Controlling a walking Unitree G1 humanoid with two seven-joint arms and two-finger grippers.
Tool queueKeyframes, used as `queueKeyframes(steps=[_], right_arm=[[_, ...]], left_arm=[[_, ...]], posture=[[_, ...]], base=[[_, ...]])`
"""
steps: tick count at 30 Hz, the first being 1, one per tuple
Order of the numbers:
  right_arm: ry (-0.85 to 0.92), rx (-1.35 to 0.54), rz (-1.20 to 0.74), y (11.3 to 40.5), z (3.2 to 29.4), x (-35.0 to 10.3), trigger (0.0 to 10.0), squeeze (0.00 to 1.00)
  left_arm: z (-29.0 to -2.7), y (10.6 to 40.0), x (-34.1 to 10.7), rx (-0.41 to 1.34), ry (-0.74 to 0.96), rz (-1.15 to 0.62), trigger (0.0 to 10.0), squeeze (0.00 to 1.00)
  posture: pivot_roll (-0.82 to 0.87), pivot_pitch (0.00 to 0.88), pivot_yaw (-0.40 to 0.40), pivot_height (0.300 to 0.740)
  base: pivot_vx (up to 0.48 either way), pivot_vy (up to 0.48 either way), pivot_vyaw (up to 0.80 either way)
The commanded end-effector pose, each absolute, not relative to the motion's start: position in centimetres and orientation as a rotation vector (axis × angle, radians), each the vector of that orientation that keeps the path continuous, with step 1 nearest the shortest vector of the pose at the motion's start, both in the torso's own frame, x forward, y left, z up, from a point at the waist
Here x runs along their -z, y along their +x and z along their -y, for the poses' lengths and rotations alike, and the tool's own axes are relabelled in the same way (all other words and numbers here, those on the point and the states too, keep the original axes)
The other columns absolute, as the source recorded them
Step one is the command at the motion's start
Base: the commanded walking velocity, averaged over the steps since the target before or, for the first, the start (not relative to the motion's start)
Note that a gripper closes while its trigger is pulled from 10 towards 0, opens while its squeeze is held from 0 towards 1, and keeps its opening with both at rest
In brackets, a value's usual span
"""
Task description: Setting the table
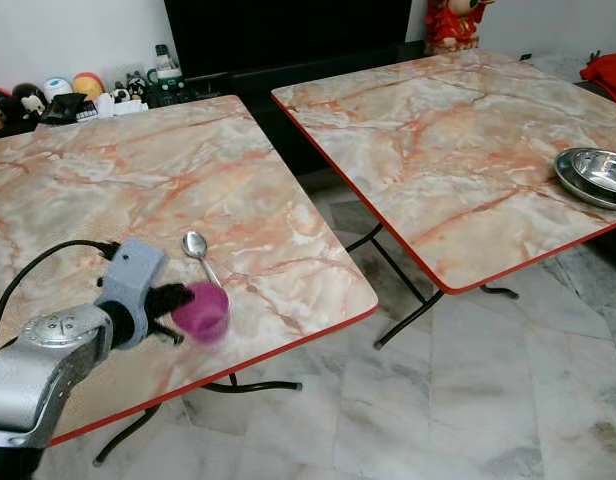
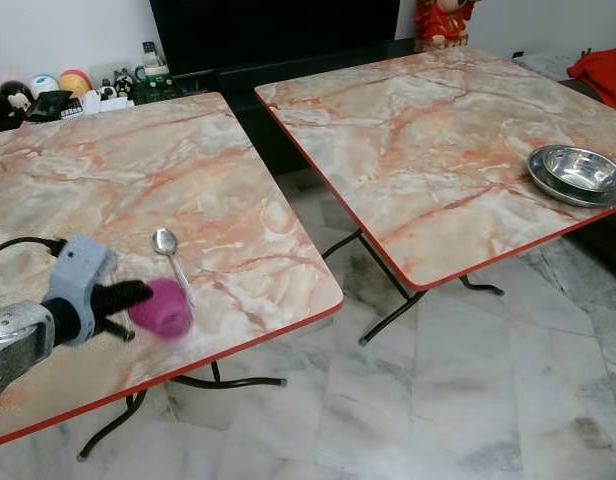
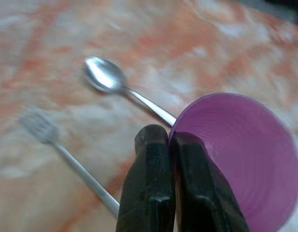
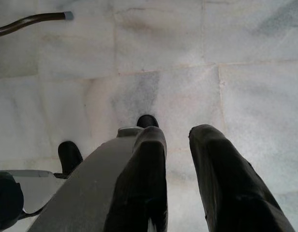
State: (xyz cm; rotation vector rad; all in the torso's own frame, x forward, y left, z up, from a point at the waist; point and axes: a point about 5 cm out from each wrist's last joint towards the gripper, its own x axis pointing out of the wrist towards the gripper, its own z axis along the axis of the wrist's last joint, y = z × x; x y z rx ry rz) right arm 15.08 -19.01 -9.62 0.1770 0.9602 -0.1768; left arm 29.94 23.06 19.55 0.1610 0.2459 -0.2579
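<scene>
**Left wrist view: cup pinched by its rim, near the spoon and fork**

Left wrist view has my left gripper (image 3: 169, 145) clamped on the rim of the purple cup (image 3: 241, 159), one finger inside the wall, one outside. A rim pinch keeps the mouth facing up and leaves the base free to set down flat, which I judge is the reason for this hold.

From the head camera the cup (image 1: 201, 312) sits right at my fingertips, over the near table (image 1: 108, 190), close to its front red edge. It looks blurred, so I can't tell whether the base is touching the top or just above it.

The spoon (image 1: 198, 253) lies just beyond the cup, bowl pointing away from me, handle running toward the cup; in the wrist view the handle disappears behind the rim. A fork (image 3: 67, 154) lies beside the spoon, roughly parallel. My read: cutlery is already laid, so the cup goes next to it to finish this place.

Steel bowl (image 1: 595, 176) is on the far table (image 1: 458, 130), well apart from this setting.

Right gripper (image 4: 178, 154) hangs idle over the floor tiles (image 4: 187, 48), fingers slightly parted, holding nothing.
</scene>
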Motion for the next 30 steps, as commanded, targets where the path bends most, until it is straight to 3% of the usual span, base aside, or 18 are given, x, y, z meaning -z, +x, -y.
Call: queueKeyframes(steps=[1, 10, 11, 12, 13, 22, 30], right_arm=[[0.183, 0.183, -0.988, 14.4, 18.9, 9.9, 10.0, 0.0], [0.176, 0.188, -0.975, 14.7, 19.6, 9.7, 10.0, 0.0], [0.176, 0.187, -0.975, 14.7, 19.6, 9.7, 10.0, 0.0], [0.176, 0.187, -0.975, 14.7, 19.6, 9.7, 10.0, 0.0], [0.174, 0.185, -0.977, 14.6, 19.5, 9.7, 10.0, 0.0], [0.185, 0.191, -0.982, 14.0, 19.3, 10.0, 10.0, 0.0], [0.184, 0.195, -0.982, 13.9, 19.5, 10.0, 10.0, 0.0]], left_arm=[[-24.1, 30.1, -20.7, 0.188, 0.119, -0.163, 0.0, 0.0], [-25.8, 30.3, -22.4, -0.01, -0.025, 0.063, 0.0, 0.0], [-25.9, 30.2, -22.6, -0.036, -0.034, 0.103, 2.6, 0.0], [-25.9, 30.2, -22.6, -0.036, -0.034, 0.103, 2.6, 0.0], [-25.9, 30.1, -22.3, -0.07, -0.046, 0.131, 10.0, 0.0], [-22.9, 29.4, -19.8, -0.13, -0.095, 0.202, 10.0, 0.0], [-23.4, 29.8, -20.1, -0.155, -0.081, 0.234, 10.0, 0.0]], posture=[[0.05, 0.132, 0.033, 0.74], [0.04, 0.122, 0.027, 0.74], [0.04, 0.118, 0.026, 0.74], [0.04, 0.118, 0.026, 0.74], [0.04, 0.117, 0.025, 0.74], [0.02, 0.102, 0.025, 0.74], [0.02, 0.094, 0.029, 0.74]], base=[[0.0, 0.0, 0.0], [0.0, 0.0, 0.0], [0.0, 0.0, 0.0], [0.0, 0.0, 0.0], [0.0, 0.0, 0.0], [0.0, 0.0, 0.0], [0.0, -0.346, 0.0]])
